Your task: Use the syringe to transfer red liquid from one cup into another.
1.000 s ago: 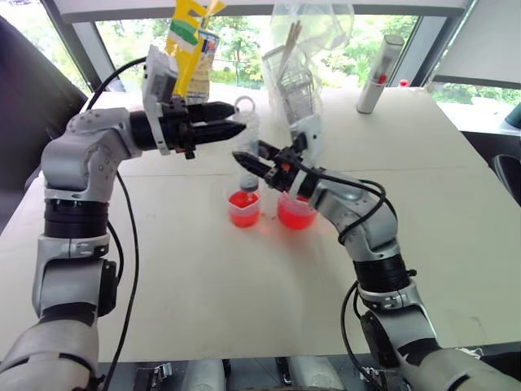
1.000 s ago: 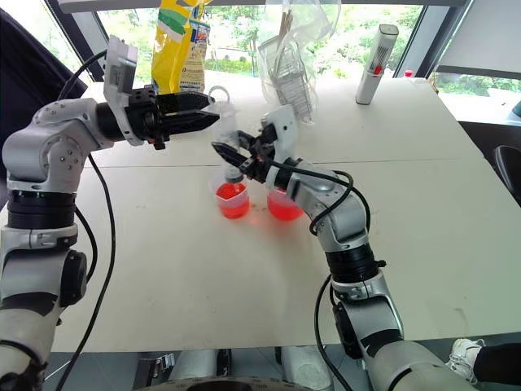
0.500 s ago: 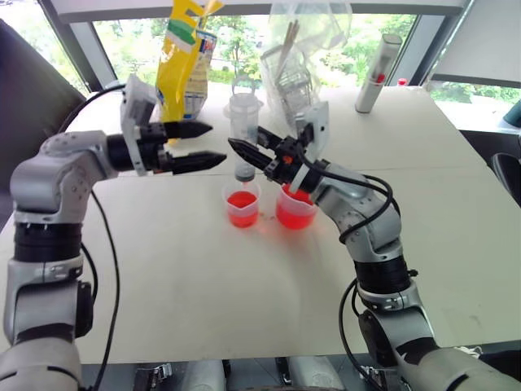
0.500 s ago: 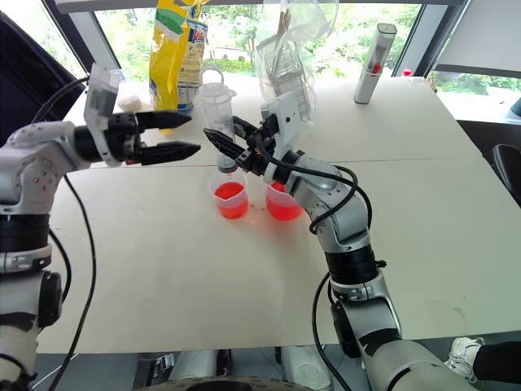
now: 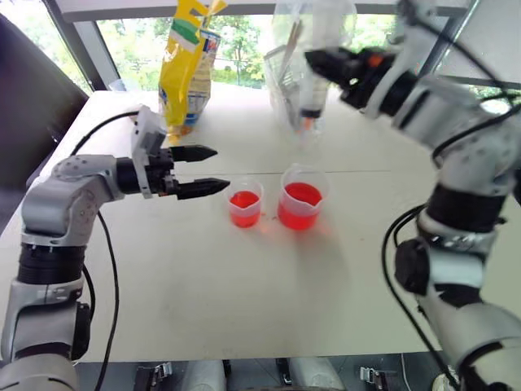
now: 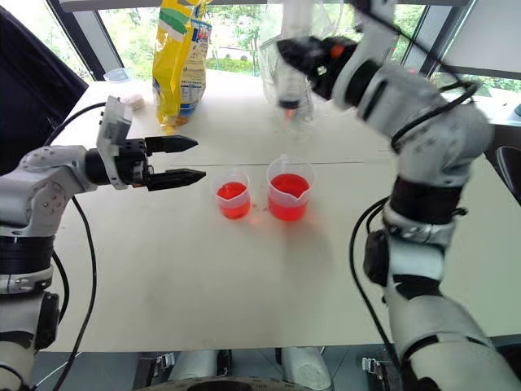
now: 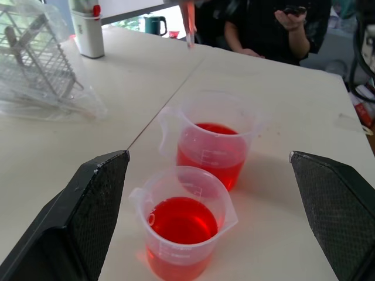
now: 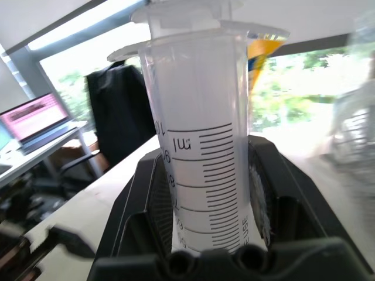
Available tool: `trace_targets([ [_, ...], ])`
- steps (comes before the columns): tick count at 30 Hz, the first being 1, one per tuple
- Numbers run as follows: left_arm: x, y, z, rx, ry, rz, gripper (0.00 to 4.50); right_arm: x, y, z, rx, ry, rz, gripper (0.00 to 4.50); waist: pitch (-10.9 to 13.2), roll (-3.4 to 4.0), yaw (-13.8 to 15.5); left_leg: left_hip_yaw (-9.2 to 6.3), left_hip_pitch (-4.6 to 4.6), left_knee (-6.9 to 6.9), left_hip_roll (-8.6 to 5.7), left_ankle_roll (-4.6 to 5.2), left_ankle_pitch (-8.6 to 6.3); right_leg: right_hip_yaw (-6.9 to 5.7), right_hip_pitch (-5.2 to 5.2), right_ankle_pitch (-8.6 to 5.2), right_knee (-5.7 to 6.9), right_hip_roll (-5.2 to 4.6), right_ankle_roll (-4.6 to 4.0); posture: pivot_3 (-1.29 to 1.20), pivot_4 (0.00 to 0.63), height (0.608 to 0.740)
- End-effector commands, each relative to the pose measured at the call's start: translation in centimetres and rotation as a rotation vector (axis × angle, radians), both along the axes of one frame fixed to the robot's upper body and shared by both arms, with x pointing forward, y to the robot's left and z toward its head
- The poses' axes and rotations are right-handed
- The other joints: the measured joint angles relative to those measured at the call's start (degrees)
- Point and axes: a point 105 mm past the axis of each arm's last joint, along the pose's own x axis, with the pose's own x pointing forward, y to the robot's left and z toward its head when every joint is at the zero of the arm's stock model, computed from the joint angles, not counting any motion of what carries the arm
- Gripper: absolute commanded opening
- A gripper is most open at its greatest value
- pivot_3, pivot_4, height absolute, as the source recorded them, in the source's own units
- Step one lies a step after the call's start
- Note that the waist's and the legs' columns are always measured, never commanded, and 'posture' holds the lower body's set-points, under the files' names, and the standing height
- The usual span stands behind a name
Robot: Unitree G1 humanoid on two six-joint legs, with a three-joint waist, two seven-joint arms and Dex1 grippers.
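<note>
Gripping the syringe (image 8: pixel 202 146) by its barrel, the right gripper (image 5: pixel 330 65) is hanging high above the tabletop (image 5: pixel 244 293), its fingers pressed against the clear barrel on both sides. The syringe is pointing down from that gripper, its reddish tip (image 5: pixel 306 124) sitting well above and behind the two cups. The left gripper (image 5: pixel 210 169) is standing spread wide and holding nothing, its fingertips pointing at the smaller cup (image 5: pixel 244 206), which is sitting just past them. The larger cup (image 5: pixel 299 204) is standing just beyond the smaller one, the two nearly touching; both are holding red liquid (image 7: pixel 181 219).

The right wrist view is giving the barrel's printed gradations up close, while the head views are blurring the syringe. The left wrist view is showing both cups between its spread fingers (image 7: pixel 94 199), plus a person's hand (image 7: pixel 291 17) at the far edge of the tabletop.

The syringe's plunger top is blurred in the head views and cut off in the right wrist view, and whether liquid is inside the barrel is hard to tell.
</note>
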Motion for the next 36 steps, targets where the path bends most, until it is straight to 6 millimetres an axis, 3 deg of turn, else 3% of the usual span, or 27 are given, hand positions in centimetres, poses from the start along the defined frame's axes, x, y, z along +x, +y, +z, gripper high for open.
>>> trace_targets([
  [1, -0.4, -0.7, 0.9, -0.013, -0.062, -0.030, 4.49, 0.9, -3.2, -3.6, -0.145, 0.264, -0.116, 1.40, 0.0, 0.00, 0.0, 0.01, -0.01, 0.01, 0.00, 0.00, 0.00, 0.01, 0.00, 0.00, -0.02, 0.01, 0.00, 0.00, 0.150, 0.739],
  [4, -0.5, -1.1, 0.7, -0.014, -0.070, -0.036, 4.49, 0.9, -5.5, -7.0, -0.235, 0.432, -0.186, 1.40, 0.0, 0.01, -0.2, 0.16, -0.01, -0.03, -0.03, 0.01, -0.01, 0.17, -0.05, 0.00, -0.06, 0.01, 0.00, 0.00, 0.150, 0.739],
  [9, -0.6, -1.6, 0.7, -0.032, -0.076, -0.040, 4.49, -0.2, -6.4, -14.1, -0.295, 0.749, -0.148, 1.40, 0.0, 0.04, -0.2, 0.22, -0.01, -0.02, -0.02, 0.06, -0.03, 0.27, -0.10, 0.01, -0.06, 0.19, 0.02, 0.00, 0.150, 0.739],
  [16, -0.8, -1.7, 0.8, -0.030, -0.081, -0.036, 4.49, 0.3, -7.8, -19.0, -0.341, 0.886, -0.192, 1.40, 0.0, 0.05, -0.2, 0.23, -0.02, 0.03, -0.02, 0.06, -0.03, 0.27, -0.10, 0.02, -0.05, 0.20, 0.04, 0.00, 0.150, 0.739],
  [19, -1.0, -1.7, 0.8, -0.026, -0.082, -0.036, 4.49, 0.4, -8.4, -20.1, -0.367, 0.902, -0.211, 1.40, 0.0, 0.05, -0.1, 0.22, -0.02, 0.04, -0.03, 0.06, -0.03, 0.26, -0.08, 0.02, -0.05, 0.22, 0.04, 0.00, 0.150, 0.739],
  [22, -1.1, -1.8, 0.6, -0.022, -0.081, -0.036, 4.49, 0.5, -8.6, -20.6, -0.370, 0.913, -0.210, 1.40, 0.0, 0.02, -0.1, 0.19, -0.02, 0.04, -0.03, 0.06, -0.03, 0.24, -0.06, 0.02, -0.06, 0.25, 0.04, 0.00, 0.150, 0.739],
  [28, -1.5, -1.8, 0.5, -0.031, -0.061, -0.043, 4.50, 0.5, -8.1, -19.5, -0.365, 0.864, -0.179, 4.23, 0.0, 0.03, -0.1, 0.18, -0.01, 0.08, -0.03, 0.06, -0.03, 0.23, -0.03, 0.02, -0.05, 0.23, 0.05, 0.00, 0.150, 0.739],
  [32, -1.7, -1.7, 0.3, -0.016, -0.053, -0.041, 4.50, -0.6, -8.1, -16.2, -0.386, 0.747, -0.143, 4.38, 0.0, 0.05, -0.1, 0.17, -0.01, 0.04, -0.02, 0.05, -0.03, 0.23, -0.05, 0.02, -0.05, 0.24, 0.05, 0.00, 0.150, 0.739],
  [34, -2.0, -1.3, 0.1, -0.002, -0.044, -0.032, 4.50, -2.9, -7.9, -13.7, -0.417, 0.640, -0.082, 4.38, 0.0, 0.07, 0.0, 0.16, -0.05, -0.02, 0.00, 0.05, -0.03, 0.23, -0.10, 0.01, -0.06, 0.23, 0.05, 0.00, 0.150, 0.739],
  [36, -2.3, -1.1, 0.0, 0.008, -0.038, -0.026, 4.50, -4.8, -7.7, -12.5, -0.446, 0.583, -0.038, 4.38, 0.0, 0.07, 0.3, 0.08, -0.06, -0.11, 0.01, 0.05, -0.04, 0.18, -0.10, -0.02, -0.11, 0.17, 0.08, 0.00, 0.150, 0.739],
])
